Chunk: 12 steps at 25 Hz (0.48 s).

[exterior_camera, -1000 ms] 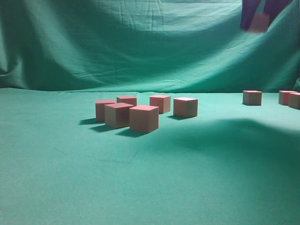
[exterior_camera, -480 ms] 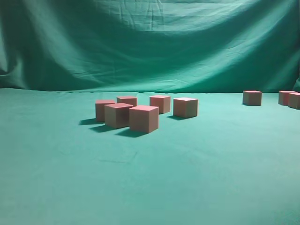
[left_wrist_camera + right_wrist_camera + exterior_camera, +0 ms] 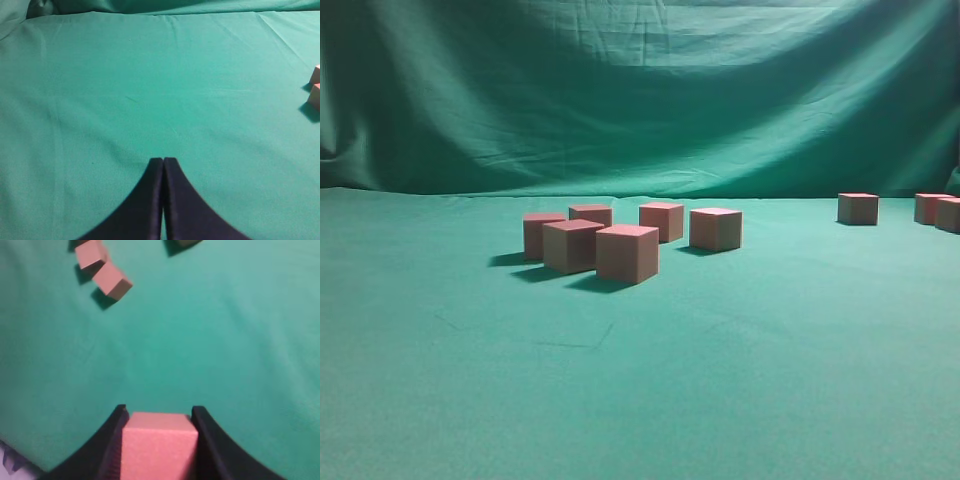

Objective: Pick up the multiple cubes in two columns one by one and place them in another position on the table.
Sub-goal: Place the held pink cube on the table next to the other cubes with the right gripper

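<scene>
Several salmon cubes (image 3: pixel 627 252) stand in a loose cluster at mid-table in the exterior view, and three more cubes (image 3: pixel 858 208) sit at the far right. Neither gripper shows in that view. In the right wrist view my right gripper (image 3: pixel 159 411) is shut on a cube (image 3: pixel 157 447), held well above the green table (image 3: pixel 210 340); two other cubes (image 3: pixel 112 281) lie below at the upper left. My left gripper (image 3: pixel 163 161) is shut and empty over bare cloth, with two cubes (image 3: pixel 315 95) at the view's right edge.
A draped green cloth backdrop (image 3: pixel 640 90) rises behind the table. A dark-shaded block (image 3: pixel 182 242) is cut off at the top edge of the right wrist view. Bare green cloth (image 3: pixel 720 380) stretches in front of the cluster.
A second ago the right gripper with its cube showed at the top right of the exterior view; it has since left that view, and its shadow on the table is gone.
</scene>
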### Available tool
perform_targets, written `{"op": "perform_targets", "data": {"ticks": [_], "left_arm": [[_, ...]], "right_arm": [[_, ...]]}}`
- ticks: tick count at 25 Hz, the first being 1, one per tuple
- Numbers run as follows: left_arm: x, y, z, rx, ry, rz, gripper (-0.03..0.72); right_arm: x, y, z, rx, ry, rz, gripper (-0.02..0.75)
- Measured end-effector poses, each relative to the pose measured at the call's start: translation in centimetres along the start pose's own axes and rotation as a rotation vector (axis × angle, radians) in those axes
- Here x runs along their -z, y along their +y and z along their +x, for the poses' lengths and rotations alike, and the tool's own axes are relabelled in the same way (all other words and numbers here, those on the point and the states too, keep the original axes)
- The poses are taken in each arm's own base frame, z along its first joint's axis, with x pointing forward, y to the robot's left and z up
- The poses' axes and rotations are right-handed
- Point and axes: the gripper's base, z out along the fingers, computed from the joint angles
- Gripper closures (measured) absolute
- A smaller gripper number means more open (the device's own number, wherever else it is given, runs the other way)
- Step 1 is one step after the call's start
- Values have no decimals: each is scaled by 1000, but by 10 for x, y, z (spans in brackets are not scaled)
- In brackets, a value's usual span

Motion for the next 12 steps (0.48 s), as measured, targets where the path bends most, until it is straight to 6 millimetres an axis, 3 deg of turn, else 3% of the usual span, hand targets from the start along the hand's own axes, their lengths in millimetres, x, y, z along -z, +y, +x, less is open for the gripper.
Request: {"op": "perform_targets", "data": {"ticks": [6,12], "left_arm": [[0,0,0,0,0,0,688],[0,0,0,0,0,0,688]], "right_arm": [[-35,41,-8,159,-68,-53,466],[-97,51,-22,97,15,-51,466]]}}
